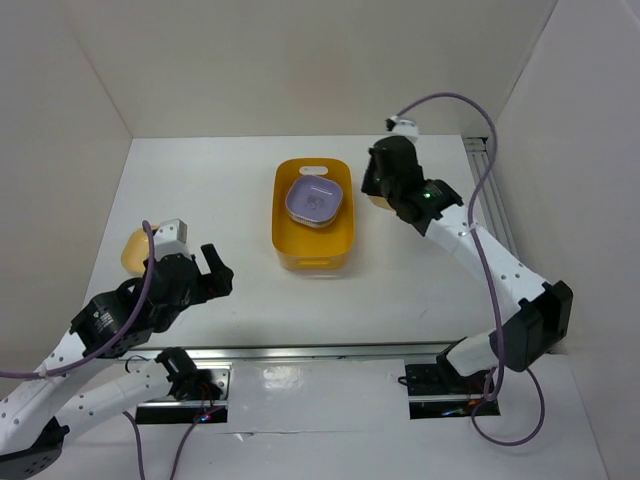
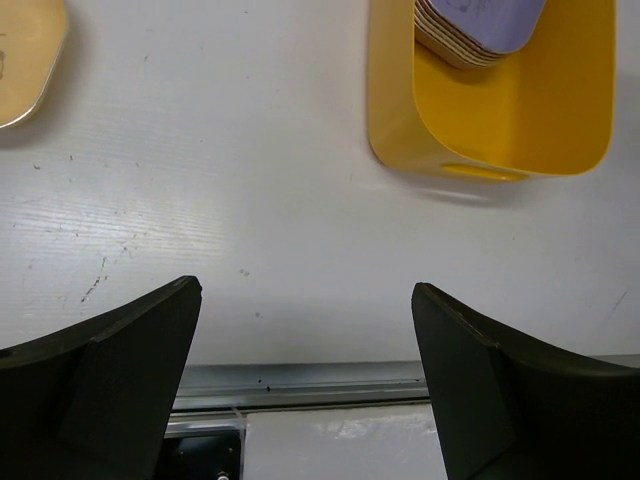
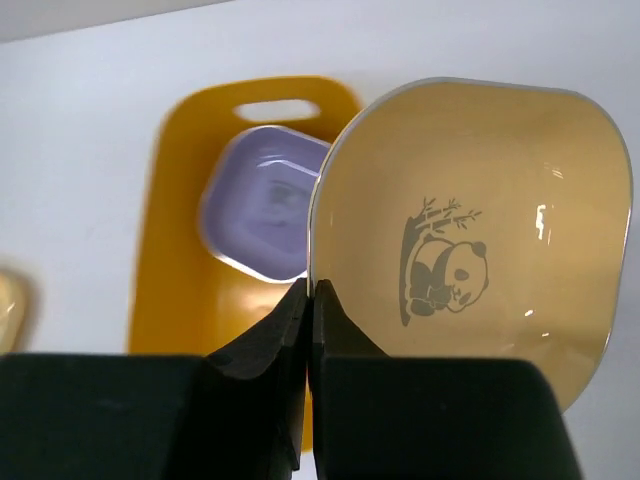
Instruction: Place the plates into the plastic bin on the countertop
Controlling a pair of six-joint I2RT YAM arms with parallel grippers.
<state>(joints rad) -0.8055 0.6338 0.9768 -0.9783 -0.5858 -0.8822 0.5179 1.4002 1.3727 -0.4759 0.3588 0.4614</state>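
The yellow-orange plastic bin [image 1: 314,262] stands mid-countertop and holds a stack of plates topped by a lavender plate [image 1: 314,200]. Just right of the bin, my right gripper [image 1: 378,192] is shut on the rim of a yellow-orange plate [image 3: 500,200] with a panda print. In the right wrist view the gripper [image 3: 311,290] pinches that plate's left edge, with the bin [image 3: 170,270] and lavender plate [image 3: 260,210] behind. A cream-yellow plate [image 1: 134,250] lies at the left. Beside it, my left gripper [image 1: 218,275] hangs open and holds nothing [image 2: 305,290].
White walls enclose the countertop [image 1: 200,190] on three sides. A metal rail [image 1: 330,352] runs along the near edge by the arm bases. The left wrist view shows the bin [image 2: 560,110], its plate stack [image 2: 480,25] and the cream-yellow plate [image 2: 25,60].
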